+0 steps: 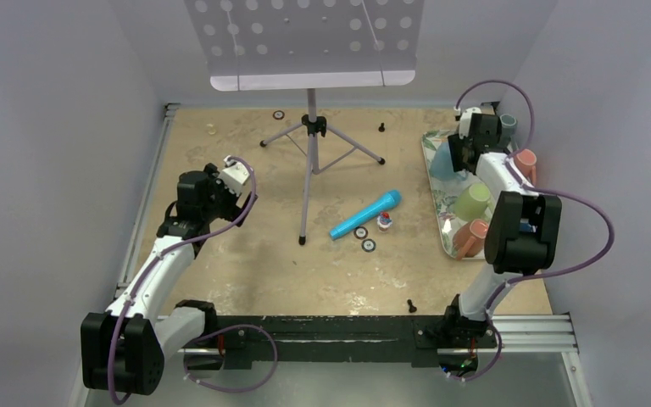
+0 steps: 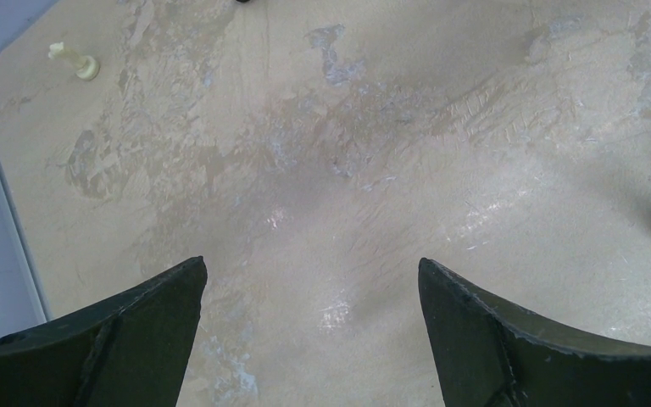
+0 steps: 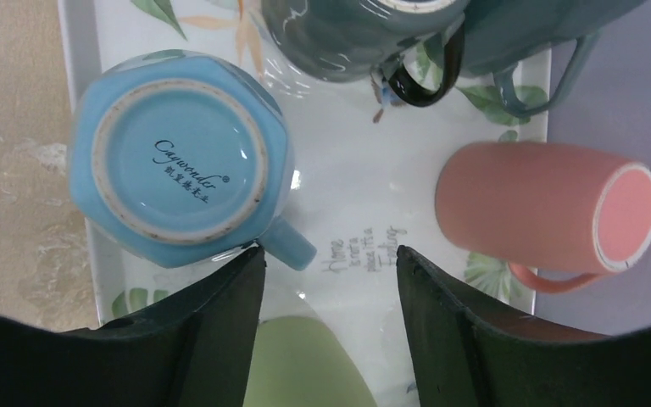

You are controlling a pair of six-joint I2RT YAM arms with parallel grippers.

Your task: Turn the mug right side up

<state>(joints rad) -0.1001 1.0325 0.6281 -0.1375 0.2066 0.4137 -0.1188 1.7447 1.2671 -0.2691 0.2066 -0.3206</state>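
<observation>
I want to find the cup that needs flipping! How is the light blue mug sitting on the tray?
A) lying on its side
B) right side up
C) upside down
C: the light blue mug stands mouth-down on the tray, with its flat round bottom and the printed brand name facing up at the camera.

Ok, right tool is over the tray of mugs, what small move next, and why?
Probably nudge the right tool sideways and down around the handle of the upside-down light blue ceramic mug. Its base faces up on the floral tray, and the handle sits just beside the open jaws.
</observation>
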